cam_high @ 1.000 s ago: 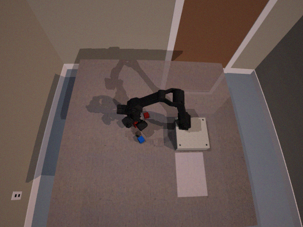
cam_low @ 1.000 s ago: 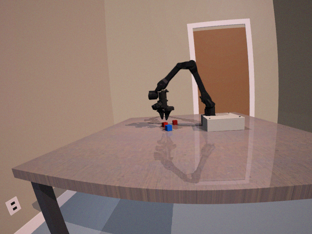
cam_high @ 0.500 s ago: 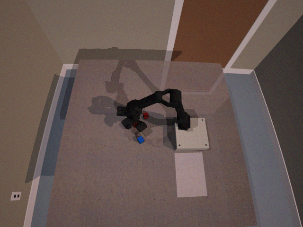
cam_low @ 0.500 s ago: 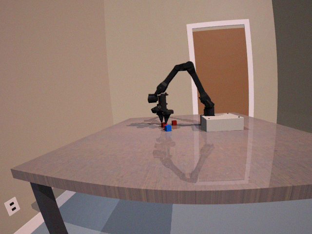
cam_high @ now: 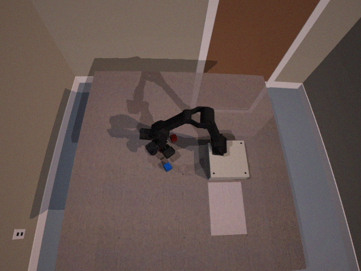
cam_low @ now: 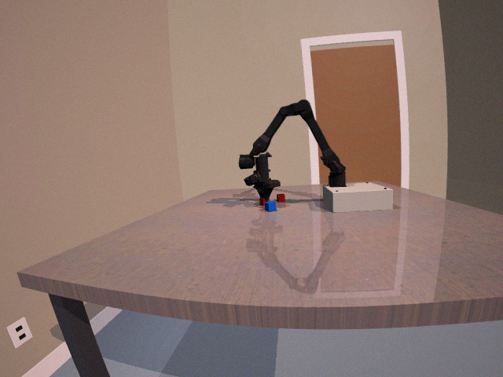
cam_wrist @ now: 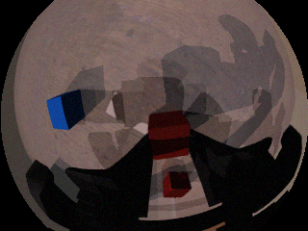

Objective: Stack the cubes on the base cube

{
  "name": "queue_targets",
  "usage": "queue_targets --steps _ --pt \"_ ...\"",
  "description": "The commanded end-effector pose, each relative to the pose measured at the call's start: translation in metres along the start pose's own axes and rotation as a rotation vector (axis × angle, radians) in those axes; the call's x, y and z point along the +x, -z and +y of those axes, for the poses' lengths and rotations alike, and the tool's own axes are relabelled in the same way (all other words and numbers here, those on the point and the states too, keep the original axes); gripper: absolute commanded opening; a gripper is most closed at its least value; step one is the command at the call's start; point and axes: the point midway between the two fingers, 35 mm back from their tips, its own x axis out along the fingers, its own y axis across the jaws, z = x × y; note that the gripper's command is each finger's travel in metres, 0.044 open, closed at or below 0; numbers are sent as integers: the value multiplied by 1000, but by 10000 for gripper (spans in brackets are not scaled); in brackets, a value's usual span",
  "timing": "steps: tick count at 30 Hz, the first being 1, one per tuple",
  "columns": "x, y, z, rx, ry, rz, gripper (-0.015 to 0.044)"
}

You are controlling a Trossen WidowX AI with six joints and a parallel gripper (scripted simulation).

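Note:
My gripper [cam_low: 266, 198] [cam_wrist: 168, 134] points down at the table, with its fingers against two opposite sides of a red cube [cam_low: 262, 201] [cam_wrist: 168, 124]. This cube is at table level; in the top view the arm mostly hides it. A second red cube [cam_high: 174, 138] [cam_low: 280, 198] [cam_wrist: 176, 186] stands apart on the table, seen beyond the fingers in the wrist view. A blue cube [cam_high: 167, 166] [cam_low: 269, 206] [cam_wrist: 58, 113] stands apart on the other side of the gripper, with nothing on top of it.
A low white box [cam_high: 228, 163] [cam_low: 361, 200] stands by the arm's base, to the right of the cubes in the top and exterior views. A pale rectangle [cam_high: 227, 208] lies on the table in front of it. The arm's shadow falls across the table around the cubes.

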Motion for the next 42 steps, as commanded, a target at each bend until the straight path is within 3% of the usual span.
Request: queue_targets --steps 1,37,42 --pt "1 0 0 -5 -1 -2 105" --pt "-107 -1 -1 -5 -1 -2 105" --pt "-108 -2 1 11 -1 -3 105"
